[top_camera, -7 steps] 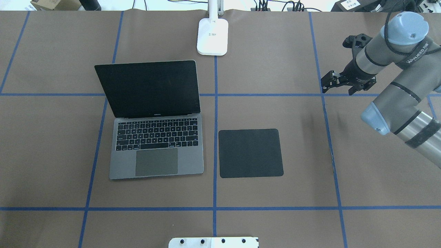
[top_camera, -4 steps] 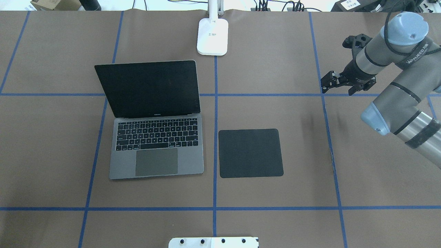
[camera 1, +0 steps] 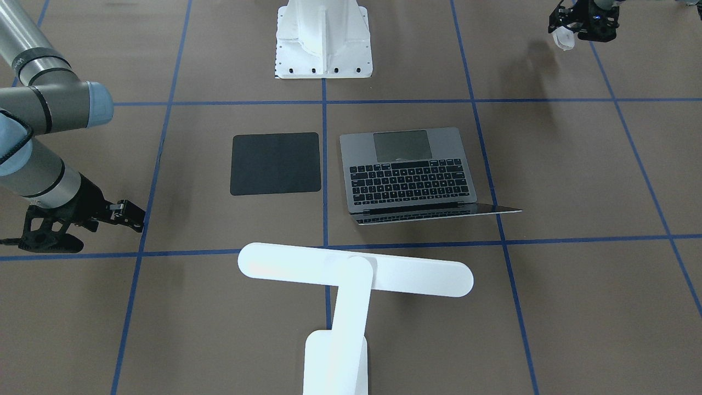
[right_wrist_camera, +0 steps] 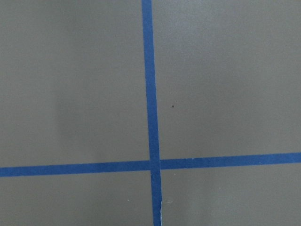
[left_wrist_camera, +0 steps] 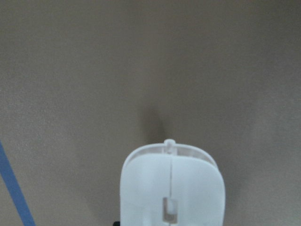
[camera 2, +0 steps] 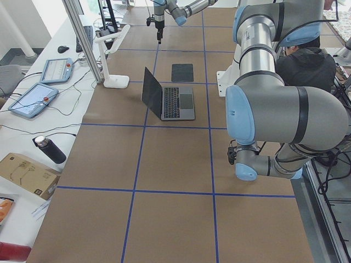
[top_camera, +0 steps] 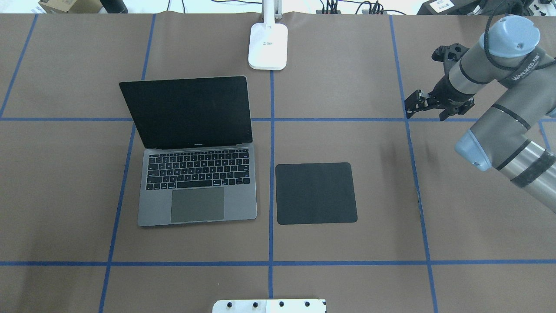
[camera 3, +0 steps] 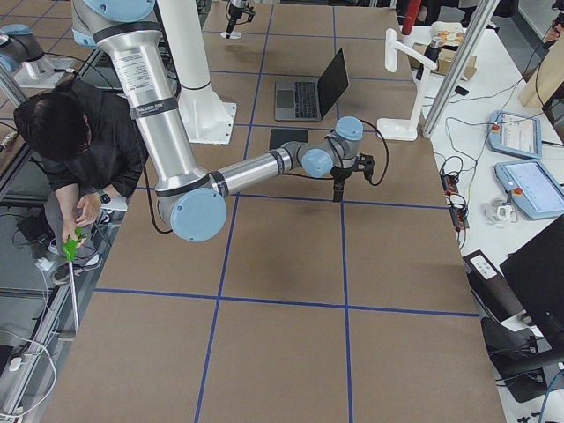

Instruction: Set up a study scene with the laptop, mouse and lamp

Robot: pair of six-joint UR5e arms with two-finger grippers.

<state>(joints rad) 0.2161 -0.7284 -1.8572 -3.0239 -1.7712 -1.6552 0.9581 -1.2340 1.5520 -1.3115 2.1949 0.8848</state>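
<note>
Far on the robot's left, outside the overhead view, the left gripper (camera 1: 580,27) is clamped on the mouse (left_wrist_camera: 171,188), a glossy white oval shell with a thin centre line, and holds it above the table (top_camera: 65,195). The front-facing, right and left wrist views show this. The table has a matte brown cover with a grid of blue tape (top_camera: 271,130). Next comes the laptop (top_camera: 195,174), open, of dark-grey metal with black keys, a smooth grey trackpad and a dark screen. It lies between the held mouse and the mouse pad (top_camera: 316,193). Behind it, at the far edge, stands the plain white lamp (camera 1: 417,280). The overhead view gives only its rectangular base, the front-facing view also its long flat head with round ends. The mouse pad, black, matte, with rounded corners, lies just beside the laptop. Further right, the right gripper (top_camera: 428,112) hangs over a crossing of tape lines, its fingers apart.
</note>
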